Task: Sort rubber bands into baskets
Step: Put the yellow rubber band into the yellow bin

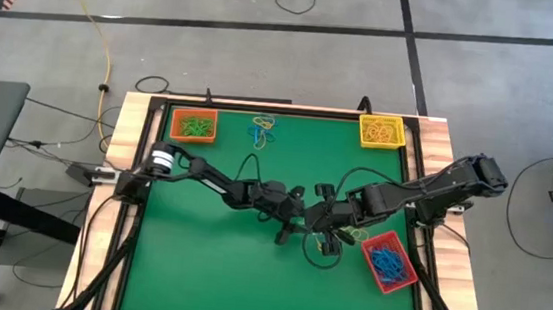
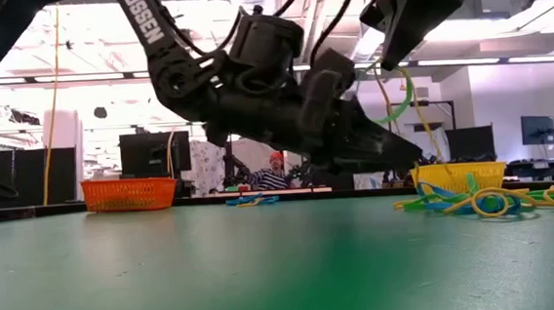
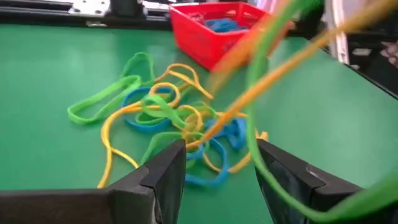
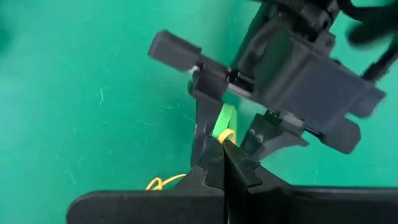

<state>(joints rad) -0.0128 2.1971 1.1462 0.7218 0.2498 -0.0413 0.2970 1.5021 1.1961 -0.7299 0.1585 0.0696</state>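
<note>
A flat green table top (image 1: 207, 259) framed by pale wooden edges is seen from above. Three small rectangular plastic baskets are set on it: an orange one (image 1: 194, 125) at the far left corner, a yellow one (image 1: 381, 131) at the far right corner, and a red one (image 1: 389, 262) near the right edge. A small cluster of thin yellow, blue and green rubber bands (image 1: 263, 131) is laid between the orange and yellow baskets, and a larger tangle (image 3: 174, 121) is spread just beside the red basket.

Overhead, table-level and two close wrist cameras share the band pile (image 3: 180, 124).
</note>
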